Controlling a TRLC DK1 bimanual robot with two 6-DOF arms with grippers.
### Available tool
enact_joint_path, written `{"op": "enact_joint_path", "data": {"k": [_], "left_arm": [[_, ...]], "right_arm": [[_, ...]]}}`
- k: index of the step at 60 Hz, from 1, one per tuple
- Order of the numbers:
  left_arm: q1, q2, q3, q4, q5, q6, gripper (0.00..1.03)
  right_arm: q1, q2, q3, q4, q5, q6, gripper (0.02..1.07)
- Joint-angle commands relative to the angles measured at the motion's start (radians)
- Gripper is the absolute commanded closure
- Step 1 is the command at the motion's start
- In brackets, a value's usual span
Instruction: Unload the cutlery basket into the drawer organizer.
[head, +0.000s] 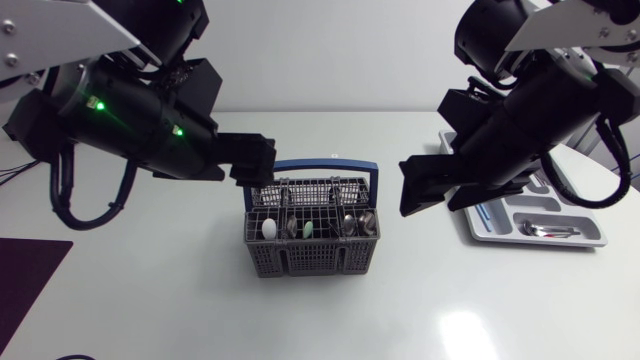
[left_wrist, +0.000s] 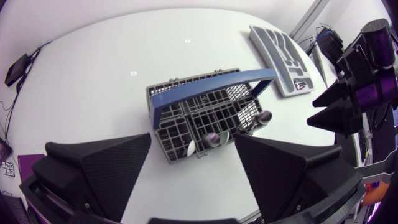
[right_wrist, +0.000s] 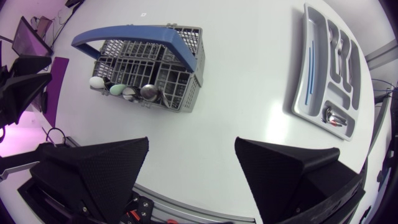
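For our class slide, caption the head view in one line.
Left gripper and right gripper, both open, flank the cutlery basket; the organizer lies nearby.

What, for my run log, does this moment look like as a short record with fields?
cutlery basket: grey with a blue handle, mid-table, between the arms
in basket: white spoon, green spoon, metal spoons, bowls up in one row
drawer organizer: grey, at my right, apart from the basket
in organizer: metal utensil; thin blue item, kind unclear
left gripper: open, empty, near the basket's handle
right gripper: open, empty, between basket and organizer
progress: basket not yet emptied
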Motion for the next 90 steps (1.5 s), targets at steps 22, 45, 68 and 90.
{"op": "enact_joint_path", "data": {"k": [22,45,68,90], "left_arm": [[-0.024,-0.011,-0.144,0.114,0.056,0.024,0.09],[0.02,0.119,-0.127,0.095,0.076,0.042,0.3],[0.045,0.208,-0.007,-0.087,0.092,0.044,0.3],[0.062,0.249,0.019,-0.072,0.122,0.062,0.43]], "right_arm": [[0.071,0.004,0.039,0.045,-0.018,0.03,0.07],[0.093,0.012,-0.065,0.132,-0.017,0.034,0.07],[0.119,0.043,-0.093,0.155,-0.006,0.048,0.07],[0.114,0.044,-0.119,0.174,0.006,0.038,0.07]]}}
